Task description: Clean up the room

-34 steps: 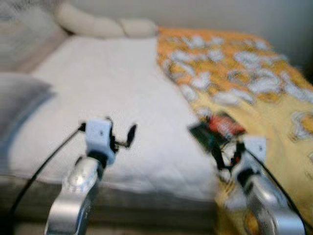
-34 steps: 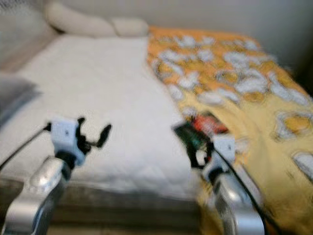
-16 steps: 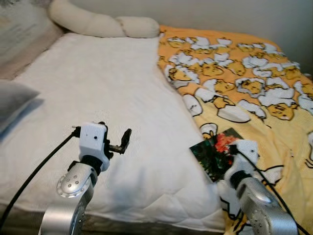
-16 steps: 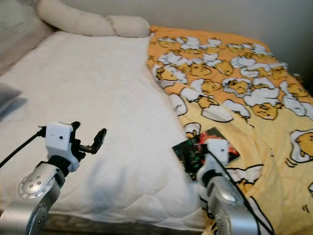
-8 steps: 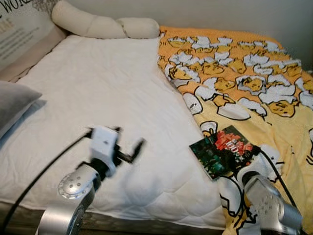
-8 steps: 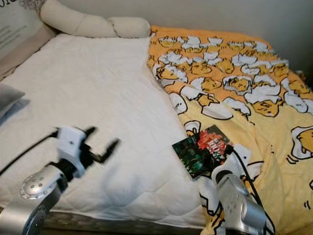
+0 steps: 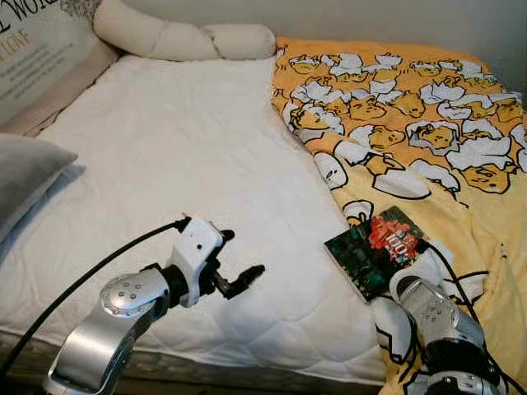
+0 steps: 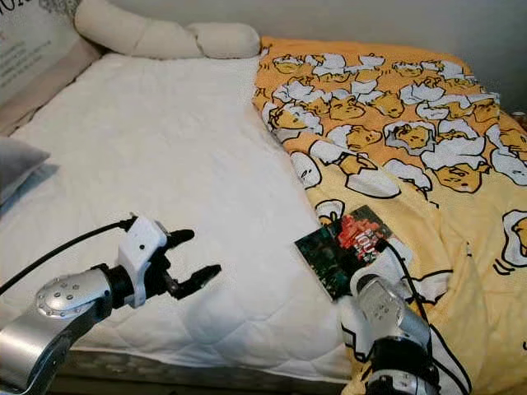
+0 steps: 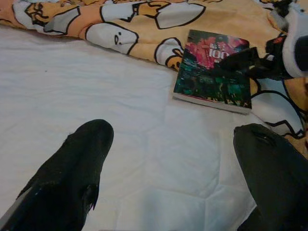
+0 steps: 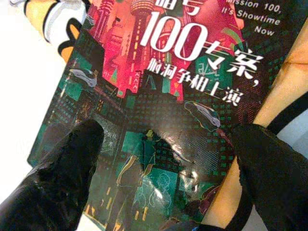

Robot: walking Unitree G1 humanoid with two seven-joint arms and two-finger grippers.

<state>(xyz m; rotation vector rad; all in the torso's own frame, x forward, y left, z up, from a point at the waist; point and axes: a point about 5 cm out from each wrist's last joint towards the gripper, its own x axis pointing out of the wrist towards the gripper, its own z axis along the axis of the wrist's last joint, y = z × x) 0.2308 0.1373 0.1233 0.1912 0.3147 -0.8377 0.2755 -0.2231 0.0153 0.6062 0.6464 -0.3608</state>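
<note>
Book lay on bed at blanket edge, 4 o'clock | right pincer spread directly over cover, positioned to grasp | left pincer released, hovering at 7 o'clock, idle.

A bed against a plain pale wall

The bed has a white quilted cover, a yellow cartoon-print blanket over its right side, a long cream bolster at the far edge, and a grey pillow at left.

My arms are silver metal with round screwed joints, white wrist blocks, thin black cables and black fingers.
</note>
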